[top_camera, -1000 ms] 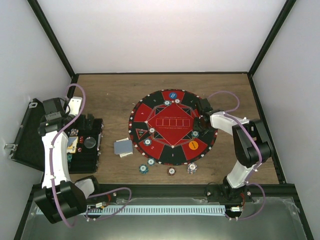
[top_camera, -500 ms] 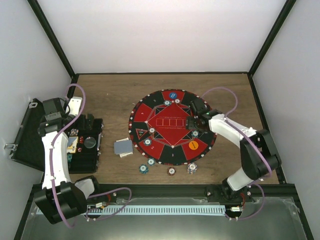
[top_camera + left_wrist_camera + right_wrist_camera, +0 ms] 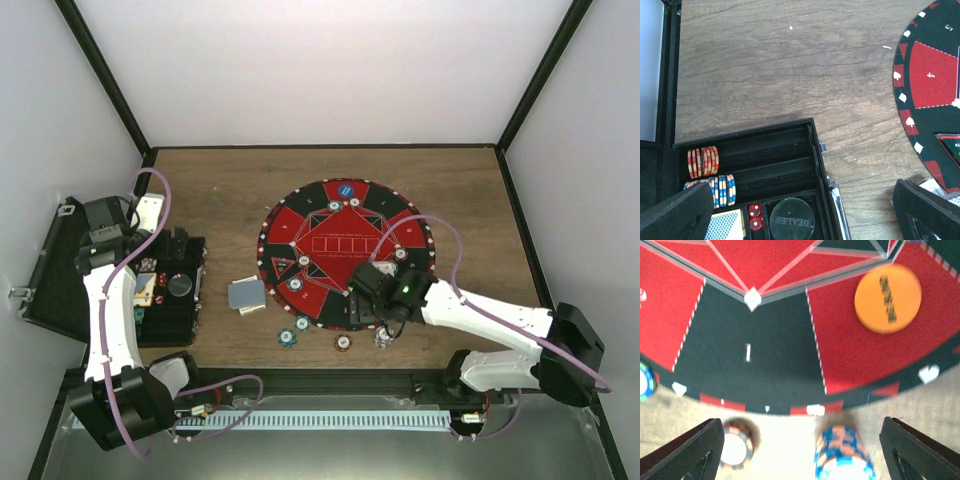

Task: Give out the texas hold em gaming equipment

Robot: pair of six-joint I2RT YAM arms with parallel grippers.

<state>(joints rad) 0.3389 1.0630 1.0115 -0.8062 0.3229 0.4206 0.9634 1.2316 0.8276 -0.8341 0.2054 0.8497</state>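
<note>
Over the near edge of the round mat (image 3: pixel 780 355), the right gripper (image 3: pixel 800 427) hangs wide open above a chip stack (image 3: pixel 844 455) on the table (image 3: pixel 785 435); only its wrist view shows the orange button (image 3: pixel 887 298). Even wider, the left gripper (image 3: pixel 804 195) hovers over racked chips (image 3: pixel 702 161) in the black case (image 3: pixel 790 145).

Wooden table (image 3: pixel 220 190) with round mat (image 3: pixel 290 228), case (image 3: pixel 185 320), cards (image 3: pixel 246 295), chips (image 3: pixel 288 338)
</note>
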